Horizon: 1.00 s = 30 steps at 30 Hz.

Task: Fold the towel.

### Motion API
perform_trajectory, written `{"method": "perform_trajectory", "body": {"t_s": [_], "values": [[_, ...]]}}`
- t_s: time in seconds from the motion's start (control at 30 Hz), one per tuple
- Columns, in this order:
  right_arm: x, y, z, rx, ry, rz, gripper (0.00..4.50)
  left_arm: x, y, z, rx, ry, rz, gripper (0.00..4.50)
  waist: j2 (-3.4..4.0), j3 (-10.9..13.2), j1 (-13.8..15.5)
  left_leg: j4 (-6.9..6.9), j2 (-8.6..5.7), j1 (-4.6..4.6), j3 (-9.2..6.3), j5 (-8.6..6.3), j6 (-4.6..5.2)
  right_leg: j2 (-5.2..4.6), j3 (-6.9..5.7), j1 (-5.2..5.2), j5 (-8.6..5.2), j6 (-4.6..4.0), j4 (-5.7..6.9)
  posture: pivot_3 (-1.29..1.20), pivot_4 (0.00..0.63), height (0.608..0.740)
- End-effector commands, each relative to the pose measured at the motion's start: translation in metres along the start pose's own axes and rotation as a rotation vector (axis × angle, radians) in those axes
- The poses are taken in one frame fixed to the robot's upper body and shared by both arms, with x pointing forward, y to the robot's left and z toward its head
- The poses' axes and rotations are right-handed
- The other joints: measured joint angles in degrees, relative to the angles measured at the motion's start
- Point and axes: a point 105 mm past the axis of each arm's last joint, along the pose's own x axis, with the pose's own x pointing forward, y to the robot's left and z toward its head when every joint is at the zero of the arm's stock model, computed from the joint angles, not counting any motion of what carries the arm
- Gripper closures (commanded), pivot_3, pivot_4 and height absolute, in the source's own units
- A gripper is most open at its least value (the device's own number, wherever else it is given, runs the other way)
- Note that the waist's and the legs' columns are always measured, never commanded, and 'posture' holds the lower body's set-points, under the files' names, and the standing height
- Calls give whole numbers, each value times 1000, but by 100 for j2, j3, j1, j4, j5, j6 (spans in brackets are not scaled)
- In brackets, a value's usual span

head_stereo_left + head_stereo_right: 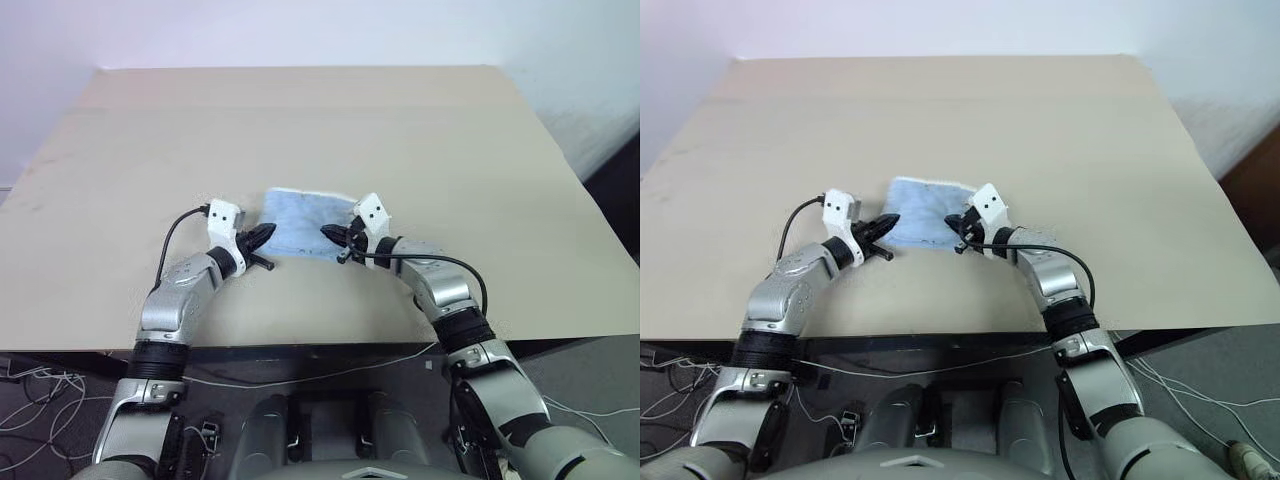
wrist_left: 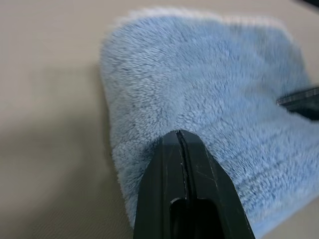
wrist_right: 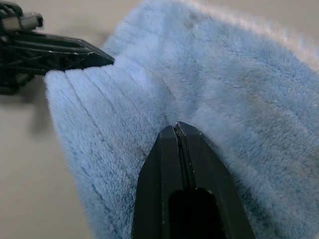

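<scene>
Both grippers are clenched at the near edge of the towel (image 1: 305,222), which lies already folded into a small blue pad on the table (image 1: 480,150) just in front of the robot: the left gripper (image 1: 264,236) at the near left corner and the right gripper (image 1: 330,233) at the near right one. Whether cloth is actually pinched between each pair of fingers cannot be told, since the wrist views show tips pressed together against the pile. Judging by this, another fold is starting, and next the left gripper should open and pull back to the left while the right one stays at the towel.
</scene>
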Motion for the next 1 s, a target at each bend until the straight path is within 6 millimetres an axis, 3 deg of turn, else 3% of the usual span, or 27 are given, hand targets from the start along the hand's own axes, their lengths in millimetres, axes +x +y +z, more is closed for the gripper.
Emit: {"method": "perform_trajectory", "body": {"t_s": [0.03,0.13,0.23,0.33,0.47,0.5,0.77,1.0], "values": [[-25,-15,46,13,-131,-9,4321,-24,19,47,75,-138,59,4494,0,0,7,1,0,-1,0,0,0,-2,0,0,0,0,1,0,150,740],[-44,-17,55,168,-125,48,3654,-46,43,43,249,-43,140,4500,3,-1,-3,0,-1,3,0,-1,1,-2,-1,2,0,0,-1,0,150,740],[-49,-17,52,325,-94,61,2619,-56,51,37,299,-1,159,4500,2,-1,-3,-5,0,4,-1,-8,8,-8,-1,-1,-1,-3,-4,0,150,740],[-48,-24,38,532,-30,27,1588,-62,54,33,298,7,169,4500,2,-1,6,-5,2,0,-4,-27,8,-15,1,-7,6,-14,-5,0,150,740],[-45,-23,26,604,36,11,184,-61,49,29,289,5,157,4500,2,-1,16,-5,-1,-21,-4,-21,-5,-23,4,-29,9,-19,-5,0,150,740],[-43,-23,22,612,57,2,26,-61,47,27,289,6,152,4500,2,-1,9,-5,-1,-32,-4,-16,-12,-23,6,-39,10,-20,-5,0,150,740],[-31,-11,7,622,136,31,26,-61,37,20,269,3,127,4500,2,-3,-20,0,2,-66,0,-1,1,-9,3,-70,13,-20,-1,0,150,740],[-9,9,16,654,129,123,26,-61,35,18,259,3,123,4500,1,-4,-20,6,5,-65,3,0,4,15,1,-69,13,-19,8,0,150,740]]}}
